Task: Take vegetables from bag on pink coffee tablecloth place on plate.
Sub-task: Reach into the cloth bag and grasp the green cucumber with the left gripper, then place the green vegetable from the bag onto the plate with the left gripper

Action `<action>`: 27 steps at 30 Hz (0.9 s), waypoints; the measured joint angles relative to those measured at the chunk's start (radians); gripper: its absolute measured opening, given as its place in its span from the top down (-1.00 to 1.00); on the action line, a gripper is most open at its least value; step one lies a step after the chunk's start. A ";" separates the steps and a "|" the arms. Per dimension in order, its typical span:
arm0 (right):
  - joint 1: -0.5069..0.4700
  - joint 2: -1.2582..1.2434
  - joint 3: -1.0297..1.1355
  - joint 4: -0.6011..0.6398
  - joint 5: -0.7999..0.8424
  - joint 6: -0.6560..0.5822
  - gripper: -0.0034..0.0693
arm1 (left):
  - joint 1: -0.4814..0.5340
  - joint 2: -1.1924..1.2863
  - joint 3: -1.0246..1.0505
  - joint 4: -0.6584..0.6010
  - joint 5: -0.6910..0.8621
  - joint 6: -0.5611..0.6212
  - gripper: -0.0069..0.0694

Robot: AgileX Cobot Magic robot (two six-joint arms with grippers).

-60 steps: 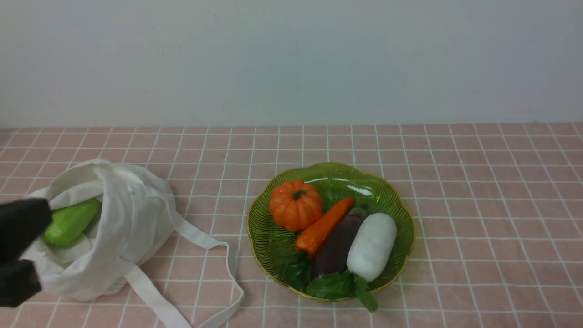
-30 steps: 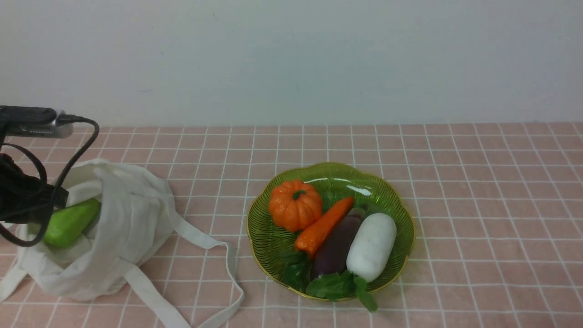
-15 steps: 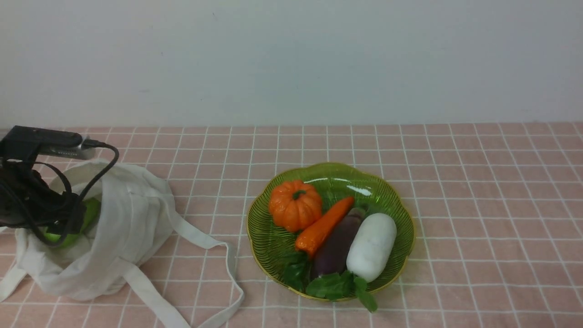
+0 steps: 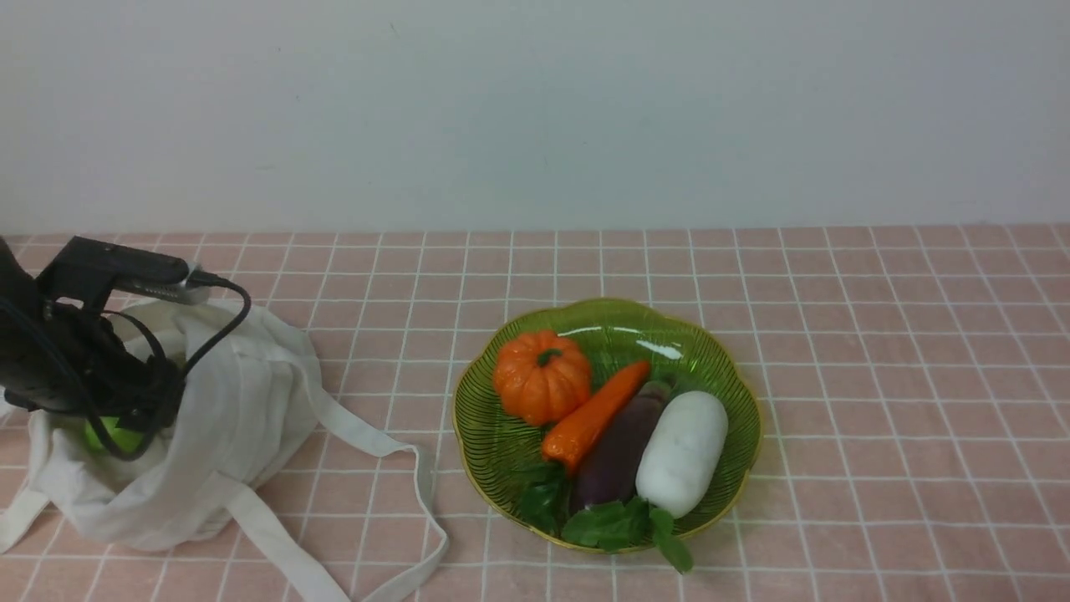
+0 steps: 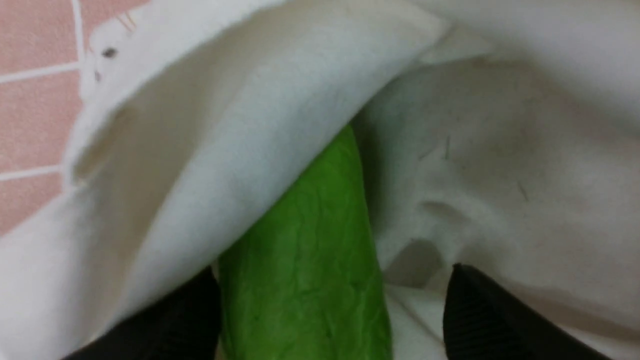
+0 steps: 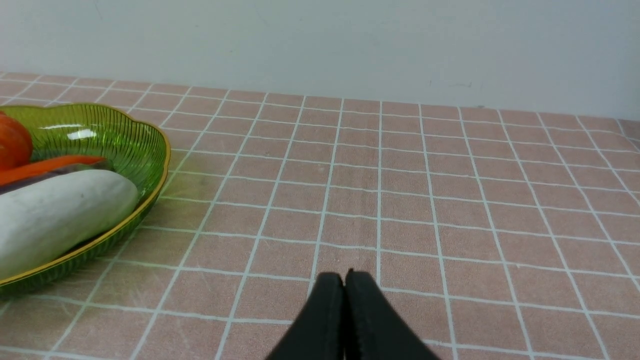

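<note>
The left gripper (image 5: 330,310), jaws spread, straddles a smooth green gourd (image 5: 310,250) inside the soft, creased cloth bag (image 4: 251,401); the right gripper's (image 6: 345,310) fingers are pressed together; a ribbed, scalloped glassy plate (image 4: 493,460) holds vegetables on the grid-lined pink tablecloth (image 4: 878,418); bag fabric hides the gourd's far end; the left arm covers part of the bag's mouth.
</note>
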 joint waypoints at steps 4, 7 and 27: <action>0.000 0.000 0.000 0.000 0.000 0.000 0.95 | 0.000 0.023 0.000 0.058 0.000 -0.053 -0.59; 0.000 0.000 0.000 0.000 0.000 0.000 0.95 | 0.000 0.027 -0.004 0.100 0.002 -0.109 -0.40; 0.000 0.000 0.000 0.000 0.000 0.000 0.95 | 0.000 -0.196 -0.109 0.136 0.578 -0.290 -0.17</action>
